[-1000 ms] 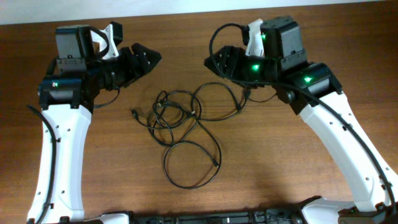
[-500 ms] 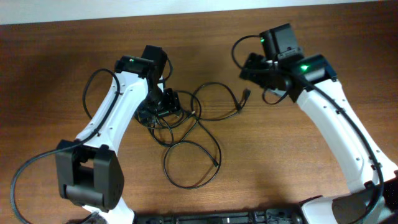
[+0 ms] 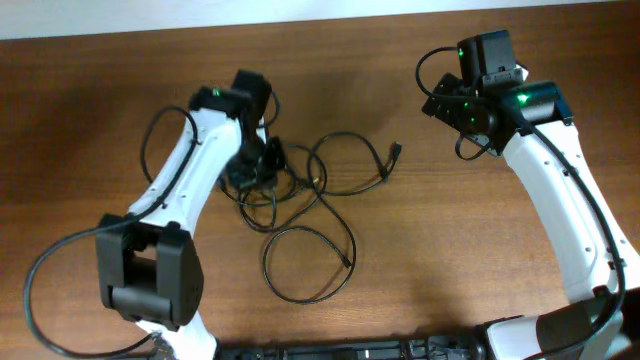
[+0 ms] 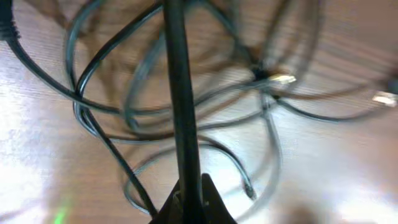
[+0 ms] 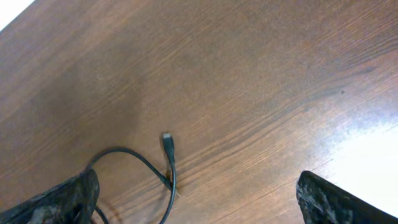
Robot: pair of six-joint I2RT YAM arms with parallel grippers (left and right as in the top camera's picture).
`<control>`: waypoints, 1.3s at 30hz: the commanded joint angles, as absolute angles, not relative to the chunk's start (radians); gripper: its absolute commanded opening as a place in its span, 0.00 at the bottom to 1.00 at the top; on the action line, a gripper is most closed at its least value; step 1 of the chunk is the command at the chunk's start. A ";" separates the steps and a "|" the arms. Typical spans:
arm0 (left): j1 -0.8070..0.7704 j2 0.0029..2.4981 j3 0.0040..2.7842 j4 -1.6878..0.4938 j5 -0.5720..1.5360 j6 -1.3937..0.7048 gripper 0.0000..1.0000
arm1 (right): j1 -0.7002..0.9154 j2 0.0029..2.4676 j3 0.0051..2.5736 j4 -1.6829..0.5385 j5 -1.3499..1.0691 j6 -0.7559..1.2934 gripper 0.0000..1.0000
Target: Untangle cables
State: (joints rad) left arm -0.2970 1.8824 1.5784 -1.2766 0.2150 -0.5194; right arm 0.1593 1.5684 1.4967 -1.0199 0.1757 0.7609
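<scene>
Overhead: the black cables [image 3: 295, 205] are seen in a tangled heap mid-counter [image 3: 450, 260]. The left claw [image 3: 262, 165] is planted on the heap's upper-left loops; in the left wrist view it is clamped on a cable strand [image 4: 180, 112]. The right claw [image 3: 438, 100] is held well apart from the heap, fingers spread, nothing gripped. A loose plug [image 5: 168, 140] is seen below it.
</scene>
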 commanded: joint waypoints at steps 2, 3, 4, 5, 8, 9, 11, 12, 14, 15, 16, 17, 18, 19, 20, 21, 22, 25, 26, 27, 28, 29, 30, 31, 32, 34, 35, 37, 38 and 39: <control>-0.279 1.834 1.998 -1.393 0.274 -0.443 0.00 | 0.156 1.568 1.503 -1.018 0.196 0.764 0.99; -0.279 1.819 2.112 -1.385 0.274 -0.408 0.00 | 0.156 1.568 1.503 -1.018 0.196 0.764 0.99; -0.279 1.810 2.202 -1.372 0.274 -0.402 0.00 | 0.156 1.568 1.503 -1.018 0.196 0.764 0.99; -0.279 1.800 2.289 -1.340 0.274 -0.402 0.00 | 0.156 1.568 1.503 -1.018 0.196 0.764 0.99; -0.279 1.767 2.492 -1.166 0.262 -0.402 0.00 | 0.156 1.568 1.503 -1.018 0.196 0.764 0.99; -0.279 1.760 2.518 -1.129 0.262 -0.402 0.00 | 0.156 1.568 1.503 -1.018 0.196 0.764 0.99; -0.279 1.737 2.558 -1.027 0.217 -0.402 0.00 | 0.156 1.568 1.503 -1.018 0.196 0.764 0.99; -0.279 1.732 2.558 -1.007 0.180 -0.402 0.00 | 0.156 1.568 1.503 -1.018 0.196 0.764 0.99; -0.279 1.731 2.558 -0.984 0.122 -0.404 0.00 | 0.156 1.568 1.503 -1.018 0.196 0.764 0.99; -0.279 1.731 2.558 -0.983 0.133 -0.466 0.00 | 0.156 1.568 1.503 -1.018 0.196 0.764 0.99; -0.279 1.731 2.558 -1.000 0.195 -0.628 0.00 | 0.156 1.568 1.503 -1.018 0.196 0.764 0.99; -0.279 1.731 2.558 -0.999 0.344 -0.817 0.00 | 0.156 1.568 1.503 -1.018 0.196 0.764 0.99; -0.279 1.731 2.558 -0.974 0.450 -0.930 0.00 | 0.156 1.568 1.503 -1.018 0.196 0.764 0.99; -0.279 1.731 2.558 -0.921 0.508 -0.957 0.00 | 0.156 1.568 1.503 -1.018 0.196 0.764 0.99; -0.279 1.731 2.558 -0.825 0.528 -0.956 0.00 | 0.156 1.568 1.503 -1.018 0.196 0.764 0.99; -0.275 1.731 2.558 -0.741 0.528 -0.957 0.00 | 0.156 1.568 1.503 -1.018 0.196 0.764 0.99; -0.270 1.731 2.558 -0.625 0.530 -0.958 0.00 | 0.156 1.568 1.503 -1.018 0.196 0.764 0.99; -0.254 1.721 2.558 -0.303 0.528 -0.957 0.00 | 0.156 1.568 1.503 -1.018 0.196 0.764 0.99; -0.239 1.721 2.558 -0.300 0.528 -0.955 0.00 | 0.156 1.568 1.503 -1.018 0.196 0.764 0.99; -0.237 1.722 2.558 -0.364 0.526 -0.944 0.00 | 0.156 1.568 1.503 -1.018 0.196 0.764 0.99; -0.237 1.726 2.554 -0.461 0.504 -0.908 0.00 | 0.156 1.568 1.503 -1.018 0.196 0.764 0.99; -0.243 1.736 2.550 -0.636 0.420 -0.866 0.00 | 0.156 1.568 1.503 -1.018 0.196 0.764 0.99; -0.244 1.746 2.550 -0.721 0.345 -0.866 0.00 | 0.156 1.568 1.503 -1.018 0.196 0.764 0.99; -0.242 1.761 2.550 -0.757 0.282 -0.867 0.00 | 0.156 1.568 1.503 -1.018 0.196 0.764 0.99; -0.232 1.764 2.550 -0.730 0.290 -0.870 0.00 | 0.156 1.568 1.503 -1.018 0.196 0.764 0.99; -0.196 1.743 2.552 -0.601 0.350 -0.870 0.00 | 0.156 1.568 1.503 -1.018 0.196 0.764 0.99; -0.181 1.730 2.552 -0.605 0.351 -0.868 0.00 | 0.156 1.568 1.503 -1.018 0.196 0.764 0.99; -0.175 1.723 2.551 -0.717 0.350 -0.817 0.00 | 0.156 1.568 1.503 -1.018 0.196 0.764 0.99; -0.175 1.728 2.551 -0.791 0.348 -0.813 0.00 | 0.156 1.568 1.503 -1.018 0.196 0.764 0.99; -0.175 1.733 2.551 -0.849 0.348 -0.813 0.00 | 0.156 1.568 1.503 -1.018 0.196 0.764 0.99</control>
